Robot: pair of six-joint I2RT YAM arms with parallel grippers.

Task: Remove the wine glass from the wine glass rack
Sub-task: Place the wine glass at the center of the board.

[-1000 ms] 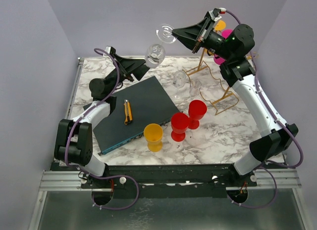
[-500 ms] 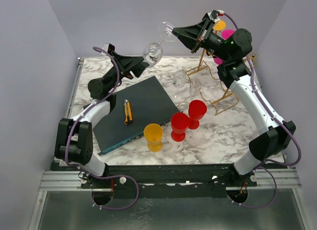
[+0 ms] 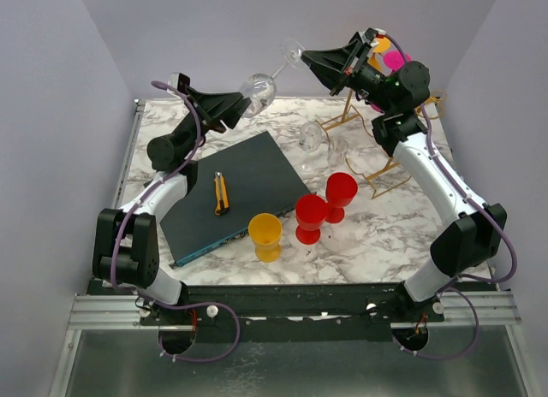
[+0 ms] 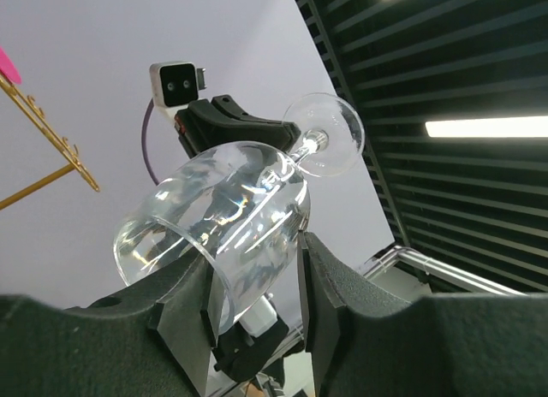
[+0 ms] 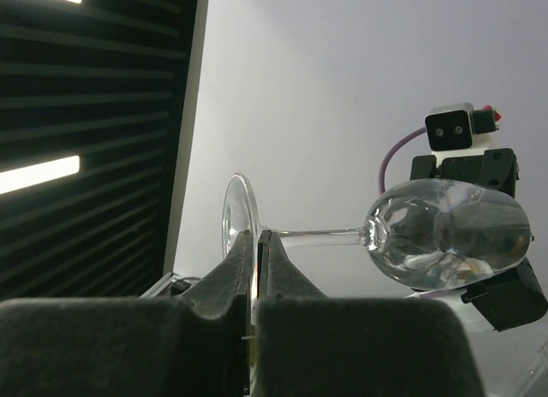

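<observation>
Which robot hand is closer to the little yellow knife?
Left. The left fingers hover near the far corner of the board holding the knife; the right fingers are farther off, back right.

White links, black joints on left arm [image 3: 163,196] and right arm [image 3: 437,179]; purple cables [image 3: 202,132] alongside; matte black, wedge-shaped fingers [image 4: 342,307].

No text, label, brand, number or sign can be read in any of the views. The wine glass [image 4: 224,216] is plain and carries no print. Any marking on the yellow knife [image 3: 221,193], which lies on the dark board [image 3: 253,170] on the counter [image 3: 377,234], is too small to be made out. The small grey camera box [image 5: 451,128] shows two lenses, and no lettering on it can be read.
</observation>
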